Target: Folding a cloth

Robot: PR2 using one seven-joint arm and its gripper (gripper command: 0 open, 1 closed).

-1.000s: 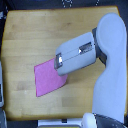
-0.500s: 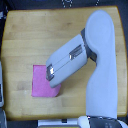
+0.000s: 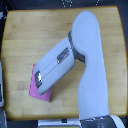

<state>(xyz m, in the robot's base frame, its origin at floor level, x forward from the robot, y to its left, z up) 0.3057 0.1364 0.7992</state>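
Exterior view: the cloth (image 3: 42, 91) lies flat on the wooden bench (image 3: 30, 35), toward its near left part. The white arm (image 3: 90, 65) reaches in from the near right, its gripper (image 3: 38, 80) over the cloth's far edge. Whether the jaws are open or closed cannot be told

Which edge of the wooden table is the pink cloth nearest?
The cloth lies nearest the table edge at the exterior view's bottom, partly covered by the gripper.
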